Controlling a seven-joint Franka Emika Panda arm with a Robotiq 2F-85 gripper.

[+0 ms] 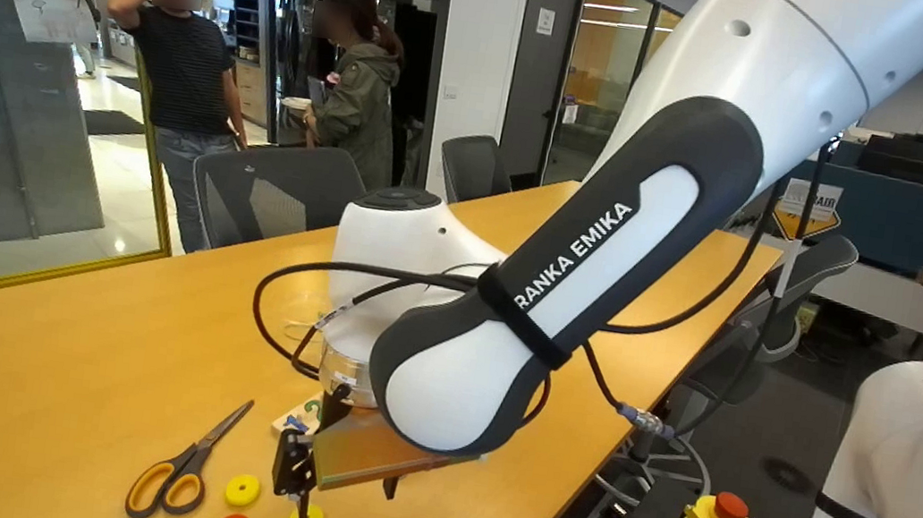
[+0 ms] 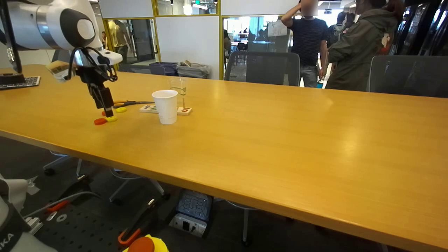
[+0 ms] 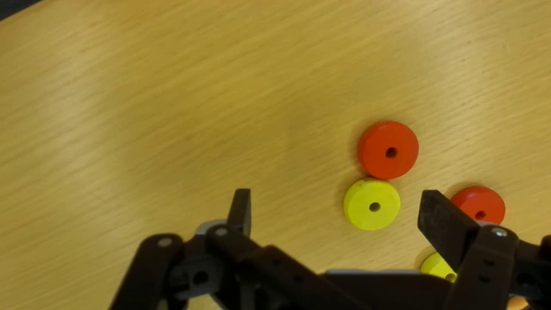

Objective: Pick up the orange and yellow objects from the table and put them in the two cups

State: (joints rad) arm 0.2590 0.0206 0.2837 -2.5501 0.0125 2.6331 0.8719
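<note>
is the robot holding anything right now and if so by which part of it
Nothing is held: the end effector stands open, and the wrist view shows table on both sides of a yellow disc that appears between its jaws.

arm point(image 1: 612, 217) bent, pincer point(image 3: 336, 193) downward, fingers point(image 3: 443, 224) wide apart

The robot's forearm point(image 1: 621, 232) reads "RANKA EMIKA"; a pale robot part point(image 2: 19, 234), in an exterior view, "KA". A background sign point(image 1: 811, 200) ends "AIR"; a pale board point(image 1: 282, 424) shows a green 2-like figure.
</note>
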